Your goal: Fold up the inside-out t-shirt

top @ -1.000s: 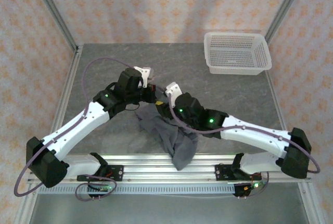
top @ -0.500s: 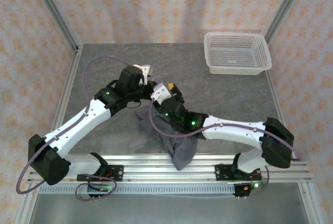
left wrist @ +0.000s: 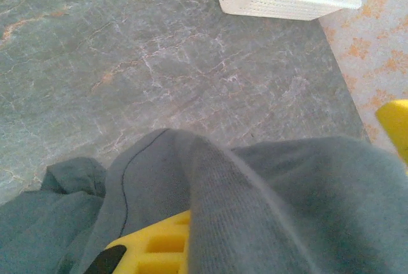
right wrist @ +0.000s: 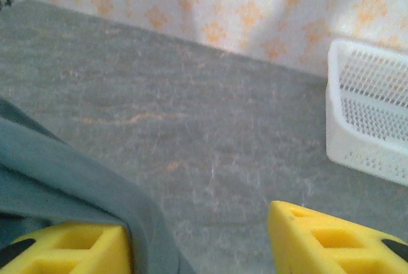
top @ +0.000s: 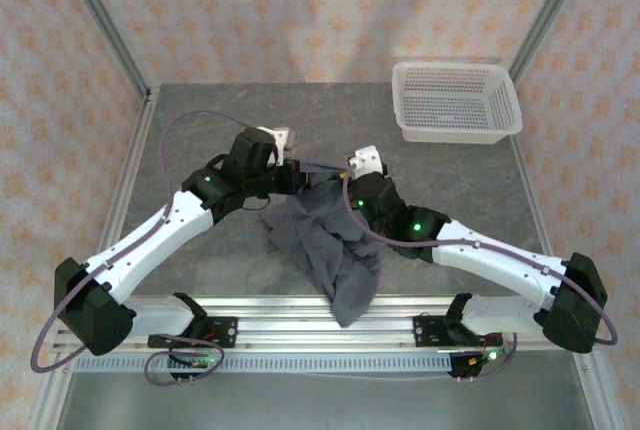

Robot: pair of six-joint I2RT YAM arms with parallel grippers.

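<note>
Right arm backed off to the right – shirt edge now spans the two grippers

The right gripper (top: 347,178) was nosed in beside the left gripper (top: 292,174) half a second ago. It now sits further right, with a band of the inside-out t-shirt (top: 330,250) drawn between them. Left jaws are fully shut on the shirt, and cloth is draped over its finger in the wrist view. The right fingers (right wrist: 64,245) are about half apart with bare table (top: 200,130) showing between them. Cloth lies against the inner face of one, not visibly pinched – so likely hooked, not gripped. The rest of the shirt is a crumpled heap at centre, with a tail hanging over the near edge, well clear of the white basket (top: 455,100). I read this as still spreading the shirt, with no fold started.
</note>
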